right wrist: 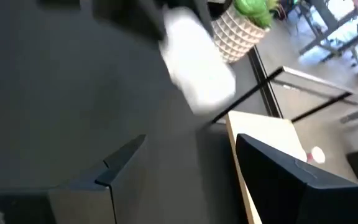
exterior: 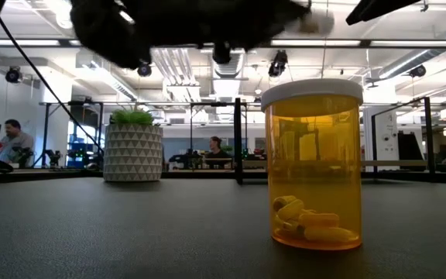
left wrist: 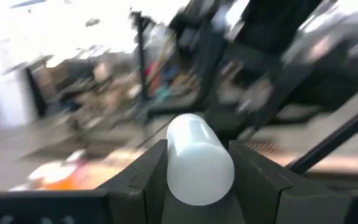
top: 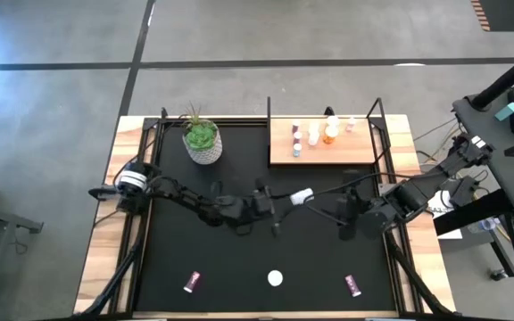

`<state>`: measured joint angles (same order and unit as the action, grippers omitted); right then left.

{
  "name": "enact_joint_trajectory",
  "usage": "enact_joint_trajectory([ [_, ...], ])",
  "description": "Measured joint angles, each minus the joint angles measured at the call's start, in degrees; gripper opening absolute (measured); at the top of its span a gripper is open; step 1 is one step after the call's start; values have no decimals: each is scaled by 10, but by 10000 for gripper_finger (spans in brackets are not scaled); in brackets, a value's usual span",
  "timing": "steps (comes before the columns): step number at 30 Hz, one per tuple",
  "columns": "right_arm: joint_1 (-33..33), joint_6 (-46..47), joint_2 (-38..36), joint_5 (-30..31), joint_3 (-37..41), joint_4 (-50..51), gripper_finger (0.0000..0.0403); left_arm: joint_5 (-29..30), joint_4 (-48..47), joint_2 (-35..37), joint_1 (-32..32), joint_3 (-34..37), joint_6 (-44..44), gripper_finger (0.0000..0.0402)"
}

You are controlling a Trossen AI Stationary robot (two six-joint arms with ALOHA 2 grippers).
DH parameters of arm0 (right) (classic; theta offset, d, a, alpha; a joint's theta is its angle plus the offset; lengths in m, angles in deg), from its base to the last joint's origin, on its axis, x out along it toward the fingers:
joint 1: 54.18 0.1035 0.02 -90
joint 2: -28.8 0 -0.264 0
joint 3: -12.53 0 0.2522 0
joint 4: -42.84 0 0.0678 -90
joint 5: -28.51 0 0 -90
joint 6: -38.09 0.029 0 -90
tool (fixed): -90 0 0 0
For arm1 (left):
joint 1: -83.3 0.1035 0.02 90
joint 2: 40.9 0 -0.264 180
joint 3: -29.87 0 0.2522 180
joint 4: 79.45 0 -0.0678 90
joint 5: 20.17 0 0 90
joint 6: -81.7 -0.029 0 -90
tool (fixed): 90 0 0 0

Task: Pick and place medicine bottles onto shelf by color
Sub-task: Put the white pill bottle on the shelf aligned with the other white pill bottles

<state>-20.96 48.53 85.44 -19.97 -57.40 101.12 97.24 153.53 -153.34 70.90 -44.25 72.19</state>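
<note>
My left gripper reaches over the middle of the black mat and is shut on a white medicine bottle. My right gripper hovers open just to the bottle's right, with nothing between its fingers; its wrist view shows the same white bottle ahead. The shelf at the back, right of the middle, carries several small bottles. Near the front edge, two pink bottles lie on the mat. Between them an orange white-capped bottle stands on its base. My left gripper pinches the white bottle by its side walls between the two fingers. The fingers come about level from the table's left and lie along the bottle. Its far end sticks out past the fingertips toward the right gripper. The bottle lies on its side, lifted clear of the mat.
A white pot with a green plant stands at the far left of the mat. Thin black posts rise at the shelf's ends. People sit in the room beyond the table in the low view.
</note>
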Motion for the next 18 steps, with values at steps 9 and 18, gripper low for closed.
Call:
enact_joint_trajectory([
  [9, 0, -160, 5, 0, 48, -198, 233, -157, 204, 23, 0, 132, 64, 135],
  [18, 1, -325, 42, -69, 60, -415, 231, -218, 203, 28, -12, 90, 72, 135],
])
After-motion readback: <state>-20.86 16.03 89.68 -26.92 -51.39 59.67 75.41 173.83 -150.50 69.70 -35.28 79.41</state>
